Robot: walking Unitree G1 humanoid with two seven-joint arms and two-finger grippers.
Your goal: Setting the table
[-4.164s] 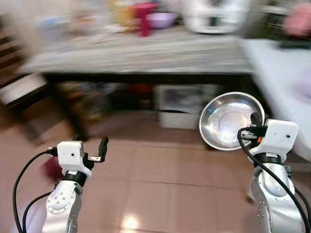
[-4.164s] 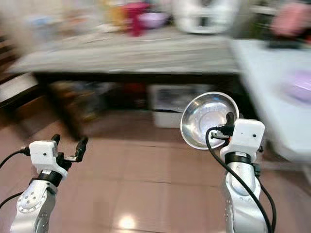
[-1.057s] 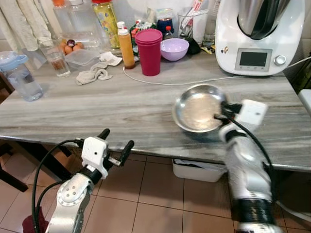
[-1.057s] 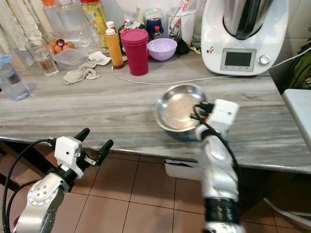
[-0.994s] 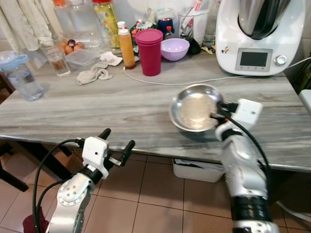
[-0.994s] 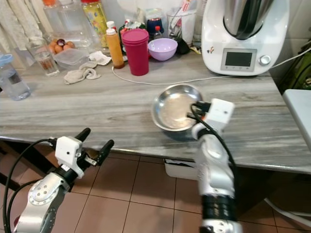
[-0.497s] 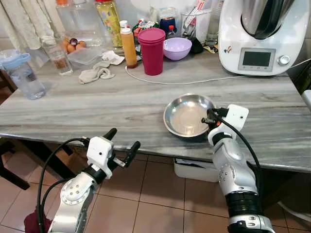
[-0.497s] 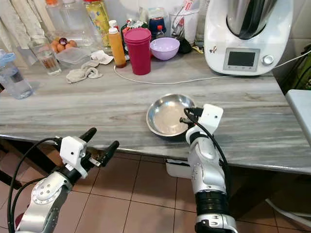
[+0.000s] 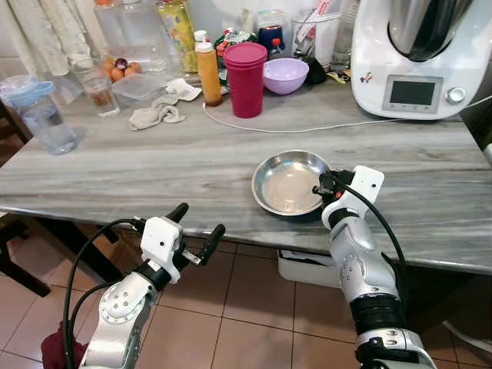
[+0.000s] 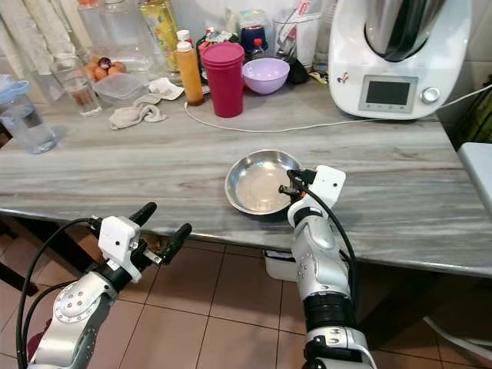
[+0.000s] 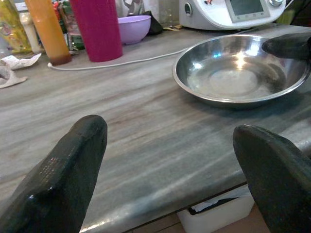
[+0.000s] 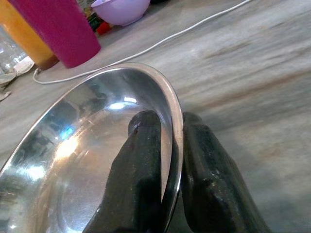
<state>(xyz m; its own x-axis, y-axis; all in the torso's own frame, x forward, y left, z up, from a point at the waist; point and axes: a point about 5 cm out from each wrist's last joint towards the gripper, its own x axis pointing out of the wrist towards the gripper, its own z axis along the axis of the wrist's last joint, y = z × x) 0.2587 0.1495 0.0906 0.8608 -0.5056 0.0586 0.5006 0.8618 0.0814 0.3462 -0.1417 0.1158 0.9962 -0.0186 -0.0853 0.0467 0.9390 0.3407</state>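
Observation:
A shiny steel bowl (image 9: 286,183) sits level on the grey marbled countertop (image 9: 138,173), close to its front edge. My right gripper (image 9: 321,187) is shut on the bowl's right rim. In the right wrist view one finger (image 12: 144,160) lies inside the bowl (image 12: 82,160) and the other outside, with the rim pinched between them. My left gripper (image 9: 196,224) hangs open and holds nothing, just above the counter's front edge. The left wrist view looks across the counter at the bowl (image 11: 240,73).
At the back of the counter stand a magenta tumbler (image 9: 247,68), a purple bowl (image 9: 285,75), an orange bottle (image 9: 207,63) and a white kitchen machine (image 9: 419,54). A white cable (image 9: 307,127) runs behind the steel bowl. A water jug (image 9: 40,115) stands far left.
My right arm has brought the tilted bowl down and a little left until it sits level on the counter. Four seconds ago I was still coming up to the table with it.

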